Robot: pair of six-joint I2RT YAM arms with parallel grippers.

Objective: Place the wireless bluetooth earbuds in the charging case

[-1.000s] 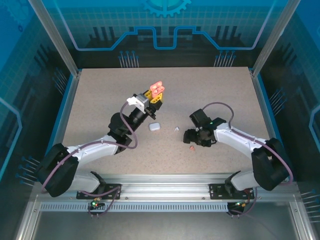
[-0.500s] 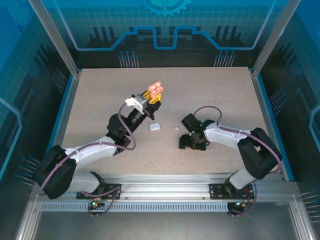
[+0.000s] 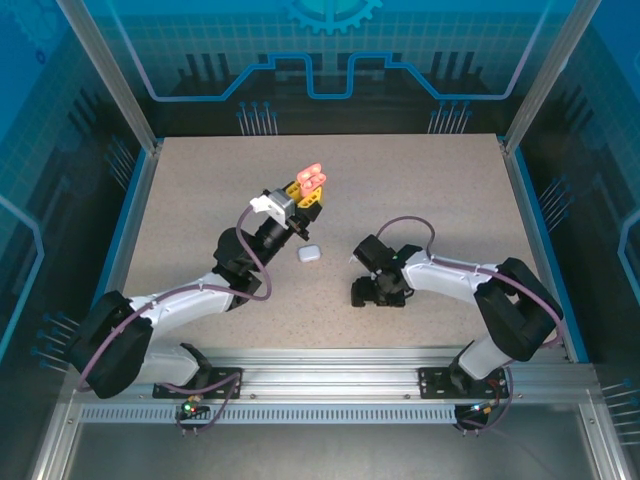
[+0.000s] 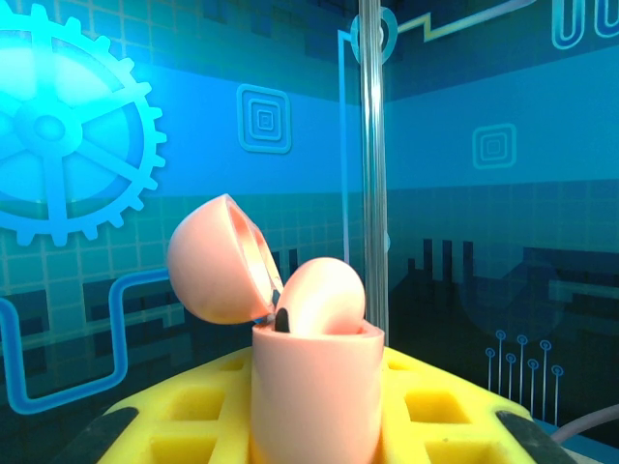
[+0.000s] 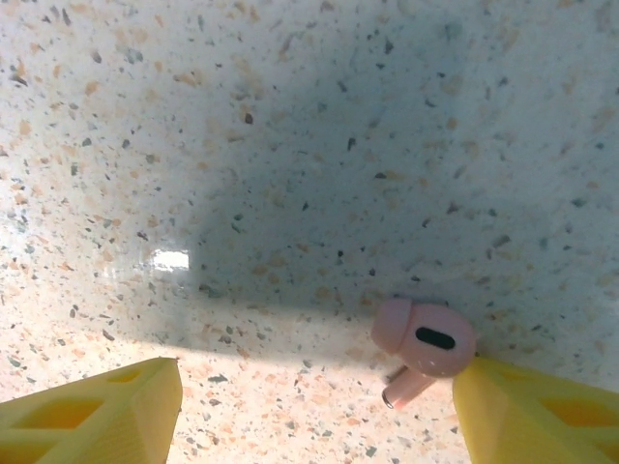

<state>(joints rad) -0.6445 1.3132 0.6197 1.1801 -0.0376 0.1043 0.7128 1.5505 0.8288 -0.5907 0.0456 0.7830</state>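
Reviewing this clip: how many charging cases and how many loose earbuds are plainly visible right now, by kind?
Charging cases: 2 (pink case, white case)
Loose earbuds plainly visible: 1 (pink earbud)
Total: 3

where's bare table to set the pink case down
Bare: the far strip of table beyond the pink case, and the far-right corner. Crowded: the middle, with the white case and the right gripper by a pink earbud.
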